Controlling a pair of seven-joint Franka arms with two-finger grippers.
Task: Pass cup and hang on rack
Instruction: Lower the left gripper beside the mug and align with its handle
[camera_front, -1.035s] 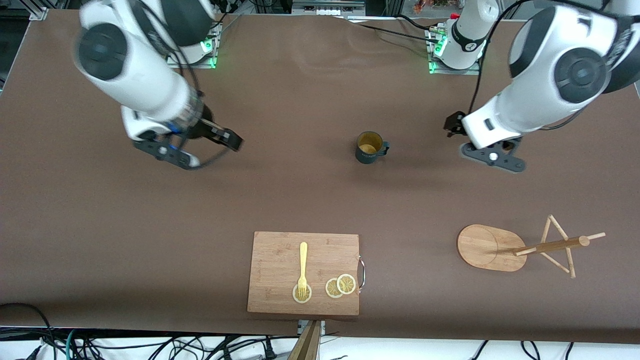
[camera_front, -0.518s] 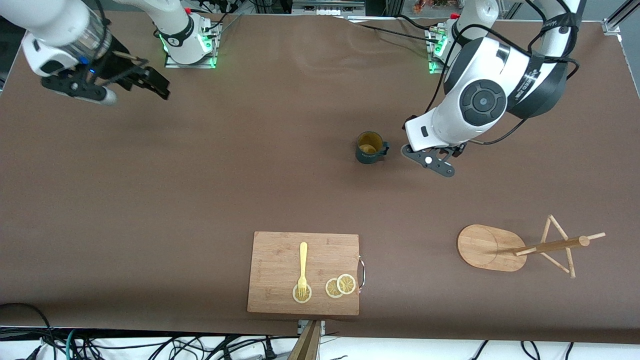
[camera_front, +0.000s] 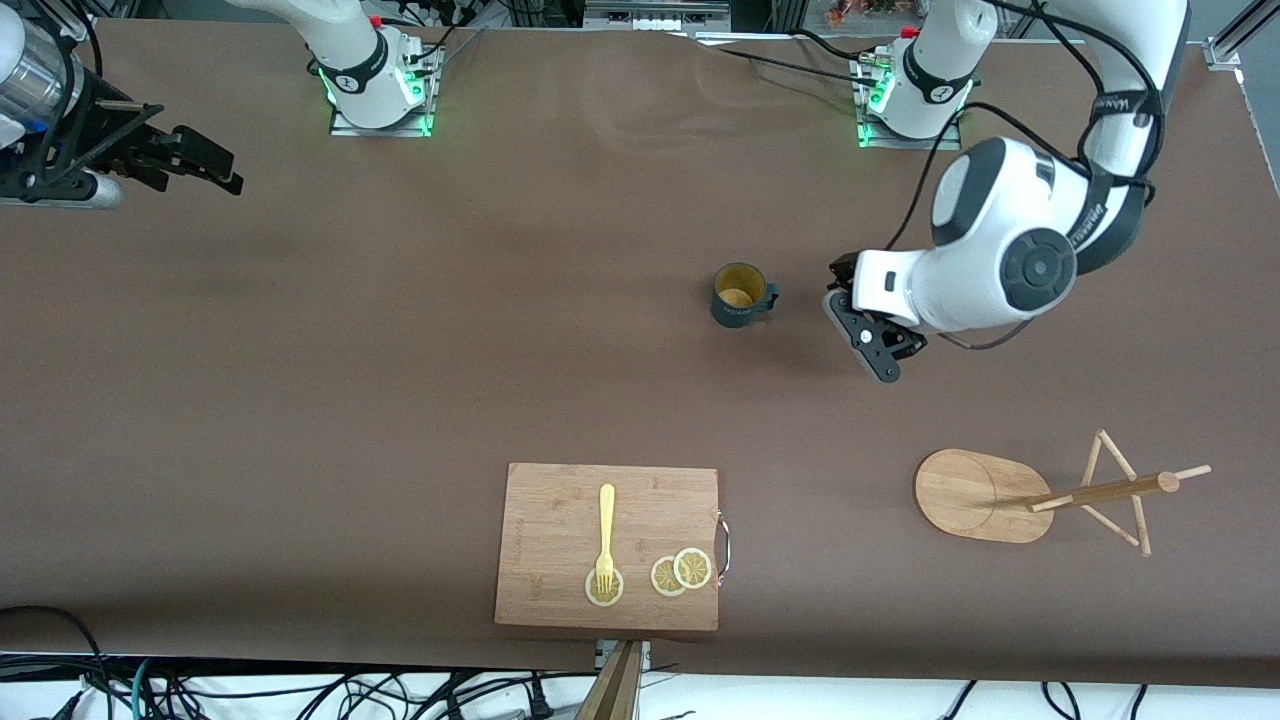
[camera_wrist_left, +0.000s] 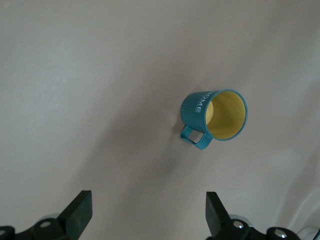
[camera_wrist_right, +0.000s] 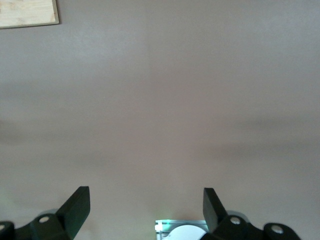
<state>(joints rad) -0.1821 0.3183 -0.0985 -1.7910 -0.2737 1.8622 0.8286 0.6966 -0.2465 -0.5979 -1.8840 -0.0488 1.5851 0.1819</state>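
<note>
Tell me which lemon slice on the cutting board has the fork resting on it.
The lone lemon slice under the fork tines; the other two slices overlap each other beside the board's handle.

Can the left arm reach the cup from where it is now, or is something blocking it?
Probably yes. The left gripper, open, hangs beside the upright cup, and only bare table lies between them. The cup's handle points toward it.
</note>
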